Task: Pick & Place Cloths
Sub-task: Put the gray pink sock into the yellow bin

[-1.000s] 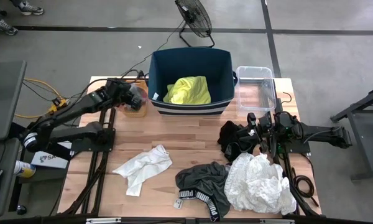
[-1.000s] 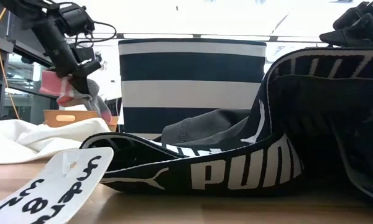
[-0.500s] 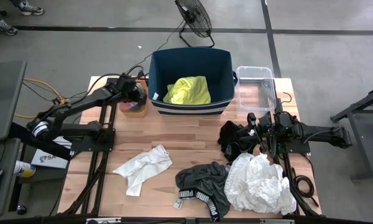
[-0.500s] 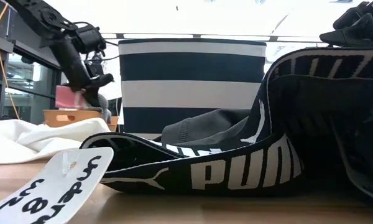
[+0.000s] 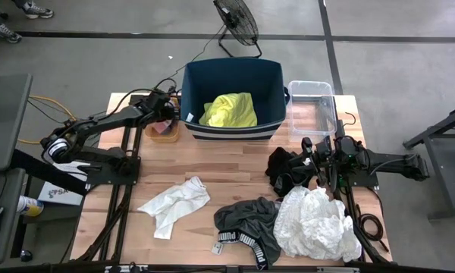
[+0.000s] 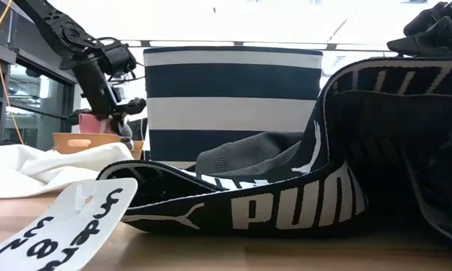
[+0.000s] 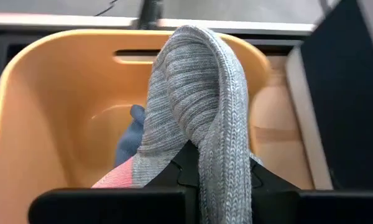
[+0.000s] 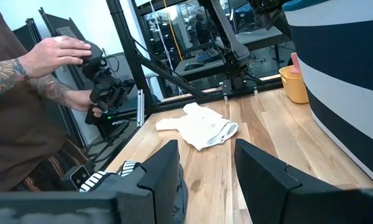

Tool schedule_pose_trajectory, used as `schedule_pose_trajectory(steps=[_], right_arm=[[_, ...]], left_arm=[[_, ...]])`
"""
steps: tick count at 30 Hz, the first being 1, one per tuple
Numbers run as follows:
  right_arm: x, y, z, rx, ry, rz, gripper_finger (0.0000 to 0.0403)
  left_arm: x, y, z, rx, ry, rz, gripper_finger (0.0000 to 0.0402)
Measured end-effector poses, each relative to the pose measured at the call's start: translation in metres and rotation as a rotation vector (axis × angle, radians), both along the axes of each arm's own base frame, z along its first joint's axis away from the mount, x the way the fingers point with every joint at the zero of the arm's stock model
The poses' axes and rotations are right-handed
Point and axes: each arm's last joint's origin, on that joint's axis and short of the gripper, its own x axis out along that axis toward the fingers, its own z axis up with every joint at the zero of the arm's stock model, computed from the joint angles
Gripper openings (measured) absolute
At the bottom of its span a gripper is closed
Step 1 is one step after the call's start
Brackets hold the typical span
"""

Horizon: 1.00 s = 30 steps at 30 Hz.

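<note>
Progress, judged: partly done. Yellow shirt (image 5: 229,111) already in navy bin (image 5: 233,130) at table's far edge. Left on table (image 5: 235,171): white cloth (image 5: 174,203) near front-left, dark grey shorts (image 5: 248,221) and crumpled white garment (image 5: 316,223) at front edge, black garment (image 5: 283,170) right of centre.

Left gripper (image 5: 164,115) clamped narrow on grey-pink sock (image 7: 199,140), hanging over orange tray (image 7: 62,99) at far-left corner.

Right gripper (image 5: 312,163) idle near black garment, half-open, holding nothing.

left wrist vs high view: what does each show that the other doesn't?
Left wrist only: the grey-pink sock draped over the left gripper, jaws shut on it, and something blue inside the orange tray.
High only: navy bin holding the yellow shirt, white cloths, dark grey shorts, right gripper over a black cloth.
Both: the left gripper above the orange tray.
</note>
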Motion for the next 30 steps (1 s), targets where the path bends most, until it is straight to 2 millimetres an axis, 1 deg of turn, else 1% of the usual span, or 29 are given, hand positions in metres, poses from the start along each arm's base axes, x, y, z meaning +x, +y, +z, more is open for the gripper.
schedule_pose_trajectory(steps=[10,15,23,30], right_arm=[[0.000,0.000,0.000,0.000,0.000,0.000,0.0149],[0.000,0.000,0.000,0.000,0.000,0.000,0.0149],[0.000,0.000,0.000,0.000,0.000,0.001,0.0149],[0.000,0.000,0.000,0.000,0.000,0.001,0.0149]], left_arm=[[-0.002,0.009,-0.011,0.016,0.031,0.187,0.0023],[-0.002,0.014,-0.020,-0.029,0.009,0.214,0.0023],[0.001,0.016,-0.030,-0.063,0.043,0.215,0.0024],[0.001,0.017,-0.034,-0.080,0.062,0.191,0.0066]])
